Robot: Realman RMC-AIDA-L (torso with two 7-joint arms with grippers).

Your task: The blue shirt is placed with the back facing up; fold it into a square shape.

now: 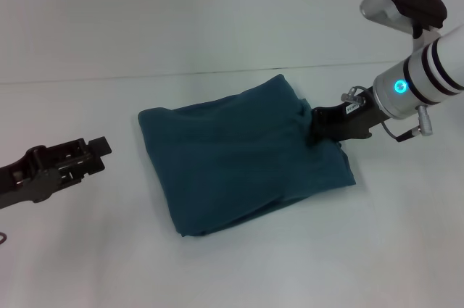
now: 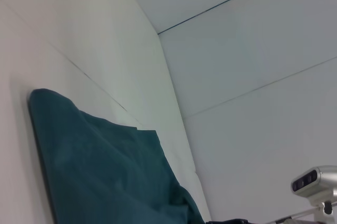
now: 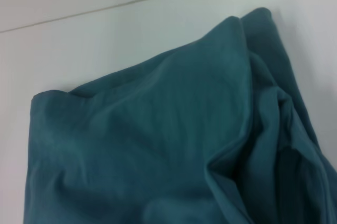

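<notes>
The blue shirt [image 1: 239,159] lies on the white table as a folded, roughly square bundle, plain side up, with a slightly uneven near edge. My right gripper [image 1: 317,127] is at its right edge, shut on a puckered bit of the fabric; its fingertips are buried in the cloth. The right wrist view is filled by the blue shirt [image 3: 158,150], which is creased and bunched close to the camera. My left gripper [image 1: 98,150] is held well above the table to the left, a short gap away from the cloth. The blue shirt [image 2: 100,171] shows from the side in the left wrist view.
The white table [image 1: 232,272] runs all around the bundle and meets a white wall at the back [image 1: 181,18]. The right arm's grey camera housing [image 2: 316,181] shows far off in the left wrist view.
</notes>
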